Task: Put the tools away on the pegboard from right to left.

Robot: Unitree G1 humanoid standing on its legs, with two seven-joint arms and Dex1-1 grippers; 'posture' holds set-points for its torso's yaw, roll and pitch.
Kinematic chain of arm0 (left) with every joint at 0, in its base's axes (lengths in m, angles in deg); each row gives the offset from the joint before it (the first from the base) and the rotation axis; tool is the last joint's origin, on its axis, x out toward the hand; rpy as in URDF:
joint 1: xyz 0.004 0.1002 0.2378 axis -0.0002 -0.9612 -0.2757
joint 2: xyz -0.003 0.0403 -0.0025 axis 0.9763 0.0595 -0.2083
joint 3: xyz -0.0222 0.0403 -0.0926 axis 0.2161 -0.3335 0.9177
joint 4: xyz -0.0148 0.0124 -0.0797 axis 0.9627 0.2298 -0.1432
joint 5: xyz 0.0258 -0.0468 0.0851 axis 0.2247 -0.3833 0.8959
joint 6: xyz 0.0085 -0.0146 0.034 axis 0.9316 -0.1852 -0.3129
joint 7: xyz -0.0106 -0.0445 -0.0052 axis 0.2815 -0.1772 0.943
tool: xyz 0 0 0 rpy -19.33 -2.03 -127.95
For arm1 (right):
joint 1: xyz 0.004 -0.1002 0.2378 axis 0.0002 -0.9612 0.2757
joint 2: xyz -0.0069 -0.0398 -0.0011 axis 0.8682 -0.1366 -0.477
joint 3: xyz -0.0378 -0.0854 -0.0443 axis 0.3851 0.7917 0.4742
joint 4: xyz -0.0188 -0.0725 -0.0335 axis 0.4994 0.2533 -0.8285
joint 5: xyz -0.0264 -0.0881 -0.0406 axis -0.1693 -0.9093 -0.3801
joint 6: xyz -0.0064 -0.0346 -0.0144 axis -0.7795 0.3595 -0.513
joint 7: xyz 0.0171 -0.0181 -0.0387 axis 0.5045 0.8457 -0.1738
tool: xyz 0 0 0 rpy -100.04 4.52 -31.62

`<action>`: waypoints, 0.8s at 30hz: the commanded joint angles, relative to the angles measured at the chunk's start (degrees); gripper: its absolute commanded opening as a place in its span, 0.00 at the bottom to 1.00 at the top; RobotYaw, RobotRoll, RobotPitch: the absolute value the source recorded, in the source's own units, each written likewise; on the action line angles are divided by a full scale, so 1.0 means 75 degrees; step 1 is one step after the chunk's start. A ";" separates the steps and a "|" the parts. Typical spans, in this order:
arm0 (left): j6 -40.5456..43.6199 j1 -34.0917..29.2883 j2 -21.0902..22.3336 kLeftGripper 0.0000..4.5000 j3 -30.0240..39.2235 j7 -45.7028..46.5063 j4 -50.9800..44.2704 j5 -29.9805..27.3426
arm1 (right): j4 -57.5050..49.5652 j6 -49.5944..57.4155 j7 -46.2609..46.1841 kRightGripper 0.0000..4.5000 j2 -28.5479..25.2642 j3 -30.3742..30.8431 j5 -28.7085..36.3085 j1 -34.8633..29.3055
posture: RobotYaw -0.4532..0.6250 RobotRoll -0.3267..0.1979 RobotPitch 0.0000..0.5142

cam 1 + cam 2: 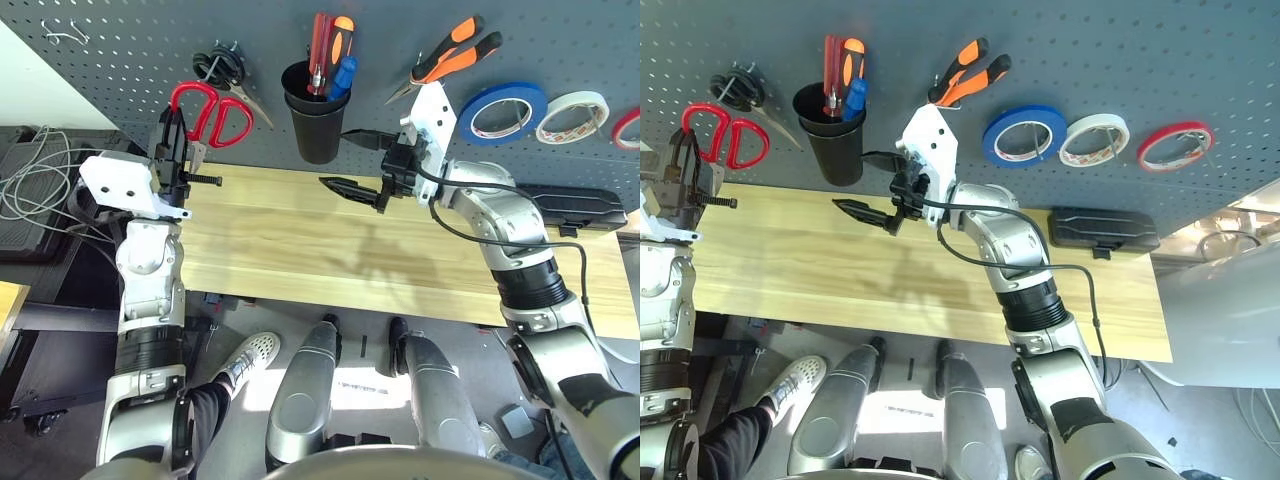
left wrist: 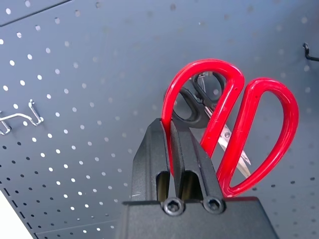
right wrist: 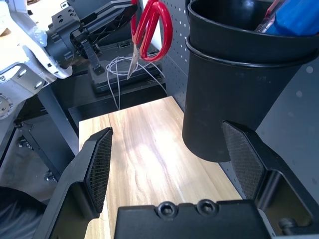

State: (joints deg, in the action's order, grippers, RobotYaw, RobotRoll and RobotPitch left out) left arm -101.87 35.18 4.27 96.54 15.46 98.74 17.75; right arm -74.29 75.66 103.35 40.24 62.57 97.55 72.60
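Left gripper has its fingers pinching one loop of the red-handled scissors, held up against the pegboard beside the black-handled scissors. I'd seat the loop fully on a hook before letting go. Right gripper hangs empty, fingers spread, over the bench by the black cup holder.

Three tape rolls: blue, white, red. Two scissors: red-handled, black-handled. One orange-and-black-handled pliers. One black cup holder.

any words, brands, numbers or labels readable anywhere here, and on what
None can be read.
Blue tape roll, white tape roll, red-handled scissors, black cup, pegboard: no print shows.
Black case on the table: any marking is too small to tell.
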 commanded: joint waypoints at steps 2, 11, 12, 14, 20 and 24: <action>-0.0084 0.0150 0.0075 0.01 0.0016 -0.0072 0.0320 0.0022 | -0.0034 -0.0025 -0.0022 1.00 -0.0002 0.0027 0.0064 -0.0081 | 0.60 0.62 0.60; -0.0471 0.0254 0.0056 0.01 -0.0231 -0.0406 0.0403 0.0105 | -0.0061 -0.0010 -0.0077 1.00 -0.0079 0.0041 0.0044 -0.0160 | 0.60 0.62 0.59; -0.0453 0.0254 0.0037 0.01 -0.0235 -0.0408 0.0402 0.0080 | -0.0063 -0.0009 -0.0093 1.00 -0.0085 0.0036 0.0047 -0.0165 | 0.59 0.62 0.59; -0.0392 0.0292 0.0025 0.01 -0.0225 -0.0357 0.0431 0.0081 | -0.0063 -0.0016 -0.0118 1.00 -0.0088 0.0027 0.0048 -0.0167 | 0.60 0.62 0.59; -0.0344 0.0686 0.0023 0.01 -0.0117 -0.0170 0.0803 0.0027 | 0.0005 -0.0053 -0.0140 1.00 -0.0064 0.0031 0.0047 -0.0127 | 0.60 0.62 0.60; -0.0319 0.0911 0.0051 0.01 -0.0141 -0.0153 0.1103 0.0055 | 0.0060 -0.0068 -0.0160 1.00 -0.0065 0.0042 0.0025 -0.0130 | 0.60 0.62 0.61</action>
State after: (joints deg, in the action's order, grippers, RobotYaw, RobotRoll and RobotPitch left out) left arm -104.24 42.41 4.37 95.04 14.02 105.79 17.93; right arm -74.15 75.39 102.06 39.67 62.57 97.54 72.31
